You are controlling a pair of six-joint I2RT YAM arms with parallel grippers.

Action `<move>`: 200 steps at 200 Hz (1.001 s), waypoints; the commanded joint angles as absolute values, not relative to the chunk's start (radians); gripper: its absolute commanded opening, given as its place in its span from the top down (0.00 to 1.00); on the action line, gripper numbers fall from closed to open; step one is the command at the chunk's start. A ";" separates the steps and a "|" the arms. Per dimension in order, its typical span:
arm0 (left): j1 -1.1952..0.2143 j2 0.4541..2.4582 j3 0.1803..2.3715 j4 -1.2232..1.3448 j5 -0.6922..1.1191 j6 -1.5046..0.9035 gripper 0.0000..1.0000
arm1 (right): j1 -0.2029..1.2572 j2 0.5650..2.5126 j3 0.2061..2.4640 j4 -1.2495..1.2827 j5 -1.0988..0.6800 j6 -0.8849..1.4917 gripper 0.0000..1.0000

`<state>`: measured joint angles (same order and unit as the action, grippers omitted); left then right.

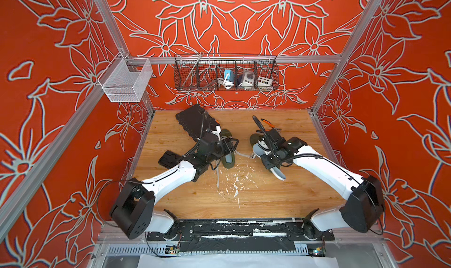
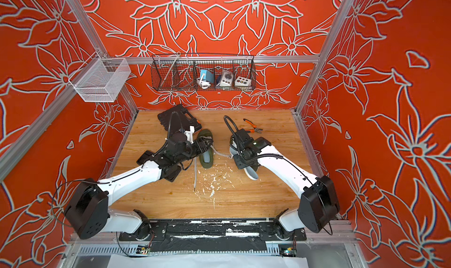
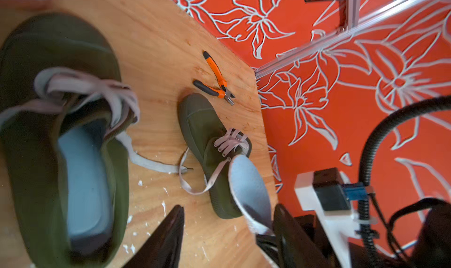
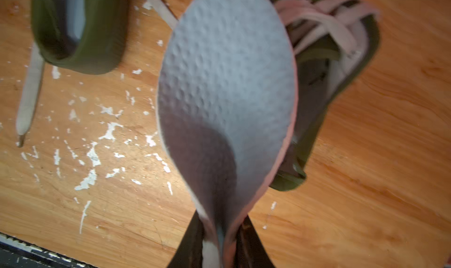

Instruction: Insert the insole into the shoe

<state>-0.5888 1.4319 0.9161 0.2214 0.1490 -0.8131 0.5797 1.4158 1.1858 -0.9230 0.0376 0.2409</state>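
Over the shoe (image 3: 202, 127), right jaws grip insole (image 4: 227, 83) middle, toe rearward; left jaws open.

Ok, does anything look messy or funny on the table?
Yes. White flecks speckle the wooden table, like chipped paint. A lace from one green shoe trails loose across the wood. The insole is creased where the right fingers pinch it.
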 commanded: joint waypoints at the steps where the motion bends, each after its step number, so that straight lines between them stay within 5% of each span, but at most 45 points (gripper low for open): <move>1: -0.659 1.533 1.054 0.044 0.095 -0.465 0.44 | 0.511 1.358 1.189 -1.046 0.094 0.232 0.79; 51: -0.809 1.816 1.439 -0.224 -0.011 0.023 0.49 | 0.335 1.294 1.147 -1.098 0.079 0.219 0.80; 84: -0.811 1.981 1.663 -0.342 0.026 0.100 0.56 | 0.240 1.279 1.147 -1.111 0.057 0.206 0.81; 133: -0.813 2.199 1.958 -0.514 0.009 0.168 0.53 | 0.141 1.272 1.164 -1.135 0.017 0.184 0.82; 200: -0.815 2.289 2.054 -0.514 -0.025 0.199 0.50 | 0.119 1.299 1.181 -1.135 -0.019 0.180 0.83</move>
<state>-0.8127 2.2574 2.0182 -0.4946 0.0040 0.1616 0.1242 1.2896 1.1568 -1.1057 0.0055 0.1951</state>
